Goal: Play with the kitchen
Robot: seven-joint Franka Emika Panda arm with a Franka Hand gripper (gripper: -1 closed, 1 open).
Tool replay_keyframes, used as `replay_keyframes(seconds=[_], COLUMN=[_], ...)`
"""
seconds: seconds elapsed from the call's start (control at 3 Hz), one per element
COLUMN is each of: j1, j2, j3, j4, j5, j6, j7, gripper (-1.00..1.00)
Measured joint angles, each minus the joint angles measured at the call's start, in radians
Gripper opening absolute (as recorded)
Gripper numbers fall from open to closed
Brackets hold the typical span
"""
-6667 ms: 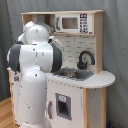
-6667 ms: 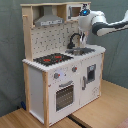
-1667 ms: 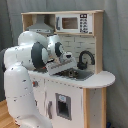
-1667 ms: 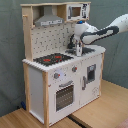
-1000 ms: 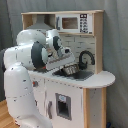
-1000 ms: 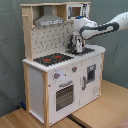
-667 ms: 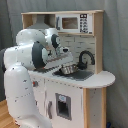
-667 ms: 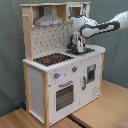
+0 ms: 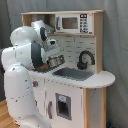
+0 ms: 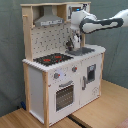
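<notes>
You are looking at a lab or test room, not a home: a toy kitchen (image 10: 60, 70) stands alone on a wooden floor (image 10: 107, 107), with plain grey curtains (image 10: 11, 55) hanging behind your arm (image 10: 102, 22).

White arm extended, end effector (image 10: 74, 44) pointing down.

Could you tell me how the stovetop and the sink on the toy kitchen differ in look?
The stovetop is a flat black panel with red burner markings; the sink is a grey recessed basin. The sink has a black faucet behind it; the stovetop sits under the grey hood. Both are set in the same white counter.
</notes>
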Motion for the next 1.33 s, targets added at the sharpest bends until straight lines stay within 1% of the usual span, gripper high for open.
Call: replay_keyframes(seconds=[0.33, 0.67, 1.0, 1.33], j1=[-0.001, -0.009, -0.031, -0.069], j2=[-0.026, -0.082, -0.146, -0.212], j3=[0.069, 0.094, 0.112, 0.135], j4=[0.02, 0.043, 0.075, 0.124], j5=[0.014, 0.058, 0.115, 0.172], j6=[0.075, 0.145, 0.192, 0.214], j7=[0.015, 0.005, -0.017, -0.045], gripper=[-1.0, -1.0, -1.0, -1.0])
